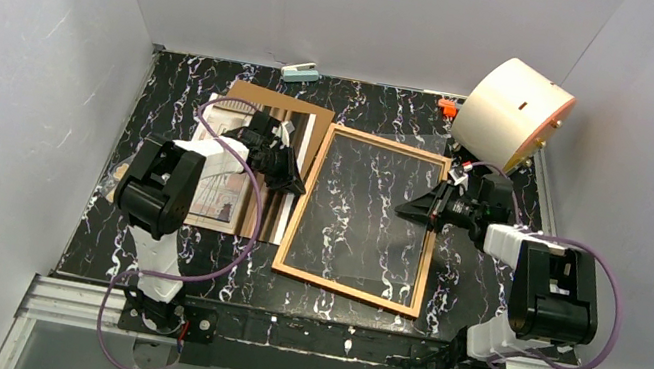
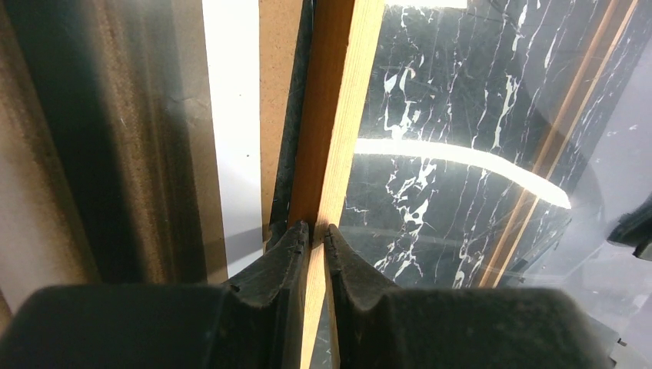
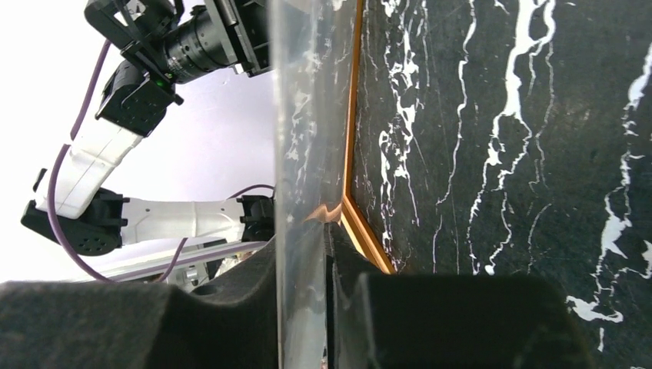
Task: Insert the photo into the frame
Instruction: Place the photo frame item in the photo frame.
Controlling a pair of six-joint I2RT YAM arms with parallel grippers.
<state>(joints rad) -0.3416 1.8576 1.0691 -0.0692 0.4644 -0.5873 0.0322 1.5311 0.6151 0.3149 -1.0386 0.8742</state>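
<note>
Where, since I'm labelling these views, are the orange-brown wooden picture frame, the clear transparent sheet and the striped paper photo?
orange-brown wooden picture frame (image 2: 338,115): left wrist view, its gripped rail.
clear transparent sheet (image 3: 300,154): right wrist view, its flat face.
striped paper photo (image 1: 221,198): top external view, its uncovered near part.

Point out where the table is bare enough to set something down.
Bare marble: the near strip between the frame and the table edge, and the far strip behind the frame. Crowded: left, with the photo and backing board; right, around the white drum.

The frame (image 1: 302,203) is matt grained wood, the clear sheet (image 1: 364,211) glossy, the table (image 1: 168,85) marbled.
</note>
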